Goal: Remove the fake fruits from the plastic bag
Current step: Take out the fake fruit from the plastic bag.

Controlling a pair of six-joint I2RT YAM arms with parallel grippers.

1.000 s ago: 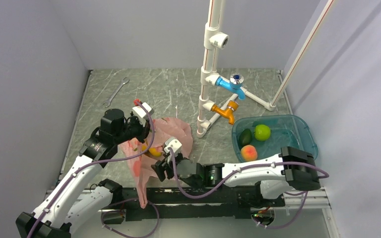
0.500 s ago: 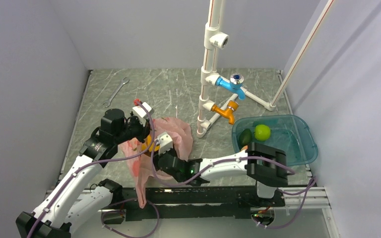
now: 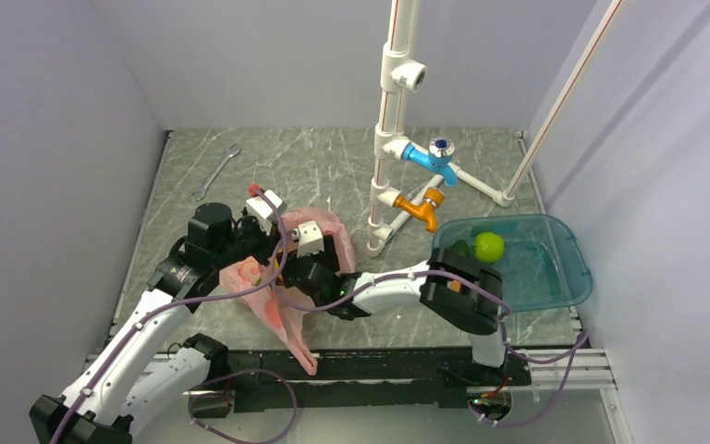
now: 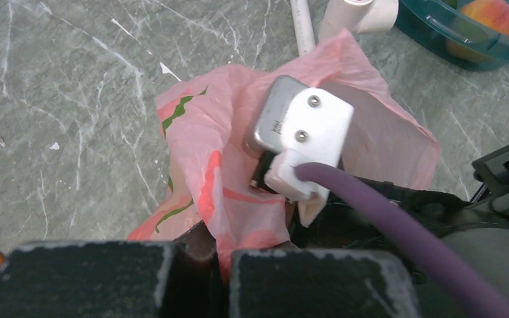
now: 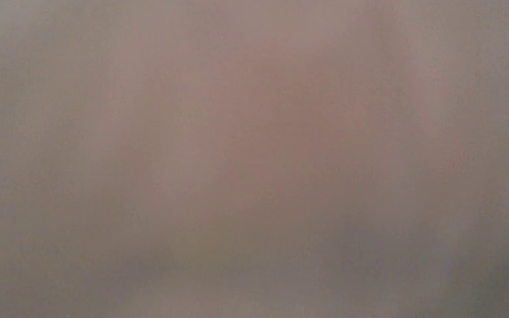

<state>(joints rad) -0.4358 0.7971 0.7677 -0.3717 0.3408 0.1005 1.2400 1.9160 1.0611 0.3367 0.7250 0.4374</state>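
1. Top external: plastic bag (image 3: 282, 298), thin limp film, lay mid-table and was best held by its rim. Right gripper (image 3: 303, 273) was buried in its mouth. Green apple (image 3: 489, 246), glossy and likely slippery, sat in teal tub (image 3: 564, 268).
2. Left wrist: left gripper (image 4: 203, 262) was pinched shut on the bag film; peach (image 4: 492, 13) was in the tub.
3. Right wrist: pink blur only, probably film; jaw opening could not be told.

1. The back left of the desk (image 3: 305, 162) lies open; only a wrench (image 3: 215, 172) sits near the left wall.
2. A white pipe stand (image 3: 381, 199) with two taps rises just right of the plastic bag (image 3: 248, 277).
3. The right arm (image 3: 393, 287) spans the desk's front from the teal tub (image 3: 555, 277) into the bag's mouth, filling it.
4. The left gripper (image 4: 220, 265) has its jaws pinched on the bag's left edge.
5. The right wrist view shows only blurred pink, pressed close.
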